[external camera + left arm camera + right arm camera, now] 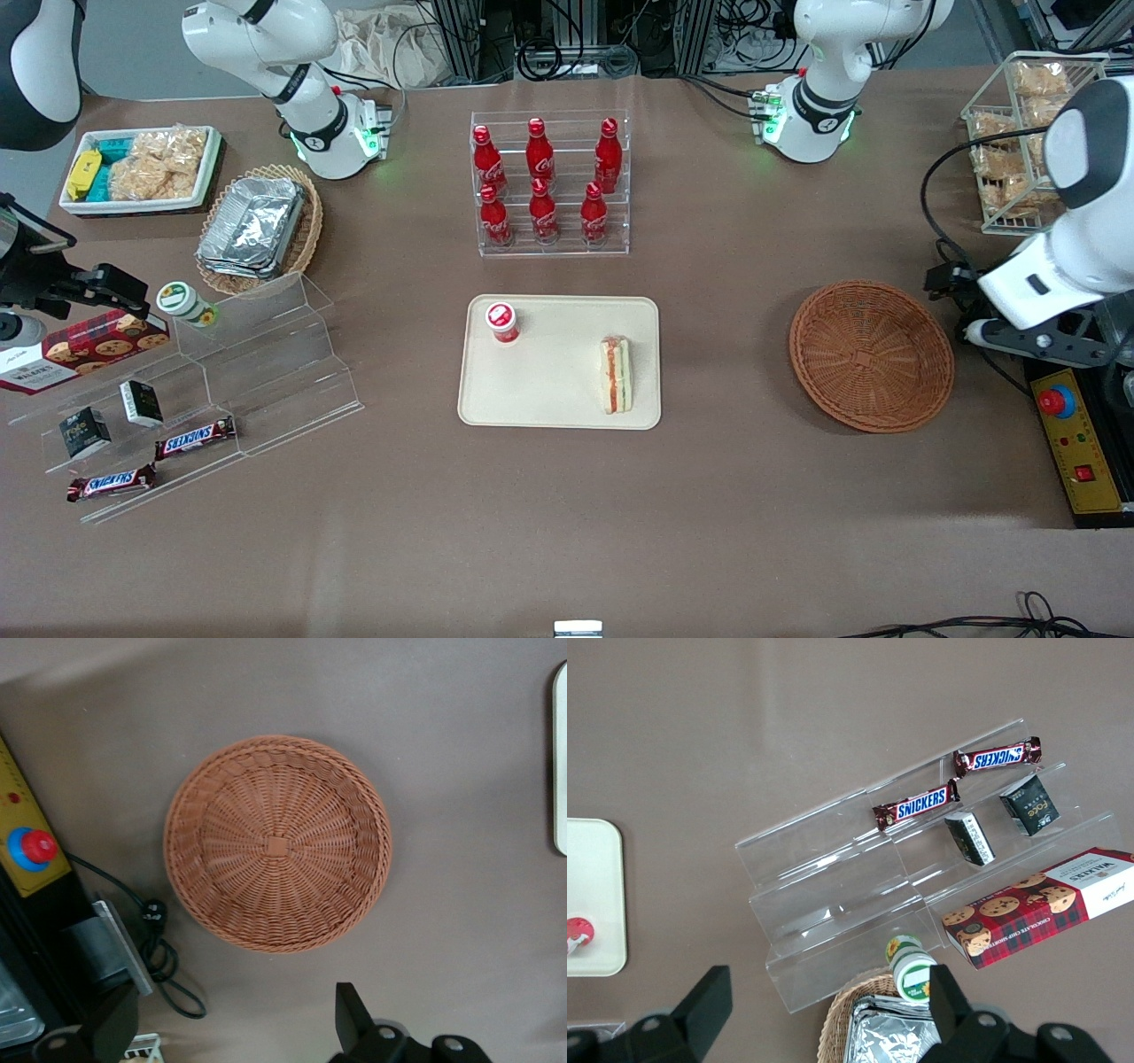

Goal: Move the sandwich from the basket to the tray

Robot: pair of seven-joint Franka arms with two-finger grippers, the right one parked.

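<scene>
Front view shows the sandwich [617,374] already lying on the tray [558,403], close to the tray's short edge that faces the basket [872,354], filling edge up and bread clear of the rim. A red-capped cup [502,322] stands at the tray's corner nearest the bottle rack [549,182], well apart from the sandwich. The basket, toward the working arm's end of the tabletop, holds nothing. The gripper [235,1036] hangs above the tabletop just beside the basket's rim, its fingers [353,1014] spread and pinching nothing. Judged from this, the placing is done; what is left is to park the arm, best done by keeping high and away from the tray so nothing nudges the sandwich.
</scene>
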